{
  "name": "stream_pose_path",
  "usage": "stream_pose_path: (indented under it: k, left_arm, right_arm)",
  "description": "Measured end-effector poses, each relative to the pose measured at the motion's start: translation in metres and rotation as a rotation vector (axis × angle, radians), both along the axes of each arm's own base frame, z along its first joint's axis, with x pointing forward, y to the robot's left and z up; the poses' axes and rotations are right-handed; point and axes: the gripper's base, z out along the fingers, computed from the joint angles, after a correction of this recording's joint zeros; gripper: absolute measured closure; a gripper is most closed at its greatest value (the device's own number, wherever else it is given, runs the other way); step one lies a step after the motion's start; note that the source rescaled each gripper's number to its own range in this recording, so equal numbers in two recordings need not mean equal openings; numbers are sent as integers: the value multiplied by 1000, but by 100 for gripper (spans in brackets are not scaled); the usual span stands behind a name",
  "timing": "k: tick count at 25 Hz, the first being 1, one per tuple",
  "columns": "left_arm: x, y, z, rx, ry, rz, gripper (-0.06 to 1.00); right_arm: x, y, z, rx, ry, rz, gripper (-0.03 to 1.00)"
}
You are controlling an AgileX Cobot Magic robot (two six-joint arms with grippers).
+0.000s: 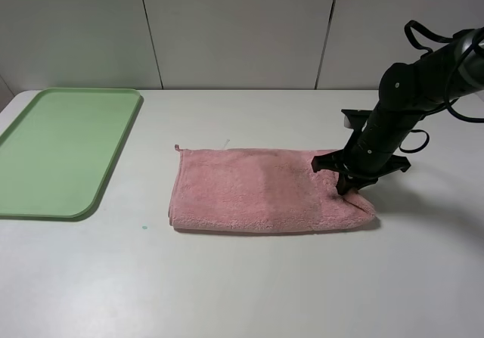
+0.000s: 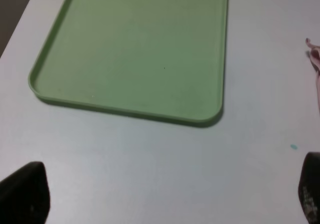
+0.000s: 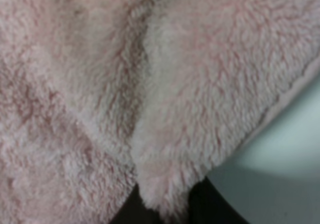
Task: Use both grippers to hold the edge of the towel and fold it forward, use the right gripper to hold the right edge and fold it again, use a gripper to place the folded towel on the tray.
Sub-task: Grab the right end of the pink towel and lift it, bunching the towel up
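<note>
From high up, the pink fluffy terry-cloth towel [image 1: 261, 190] lies mid-way across the white counter [image 1: 249, 285]. It is already doubled into a wide band and sits well apart from the flat light-green rectangular plastic tray [image 1: 68, 149] on the left. The black jointed right arm [image 1: 397, 111] bends down so the right jaws meet the towel's right end, the sensible place to take it for the second fold. The left arm is out of this view.

The left wrist camera looks over the tray [image 2: 135, 58]. The left jaws stand wide and hold nothing, with only black fingertips [image 2: 25, 196] showing at the frame's corners. A sliver of towel [image 2: 315, 68] is cut off at the edge.

In the right wrist view the towel [image 3: 100, 83] fills nearly everything, its stitched hem [image 3: 295, 86] beside a patch of counter [image 3: 280, 169]. The right jaws look narrow, pinching a ridge of pile between dark fingers [image 3: 202, 206]. Blur and cropping hide most of them, so I cannot tell how many layers they catch.
</note>
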Motion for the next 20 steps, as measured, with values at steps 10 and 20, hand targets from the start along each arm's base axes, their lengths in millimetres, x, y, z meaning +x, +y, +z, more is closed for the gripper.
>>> stream_pose_path:
  k: [10,20]
  left_arm:
    - [0,0,0,0,0,0,-5]
    - [0,0,0,0,0,0,-5]
  right_arm:
    - [9,0,10,-28,6,38,91]
    - [33,-4,49,-106,-18,114,91]
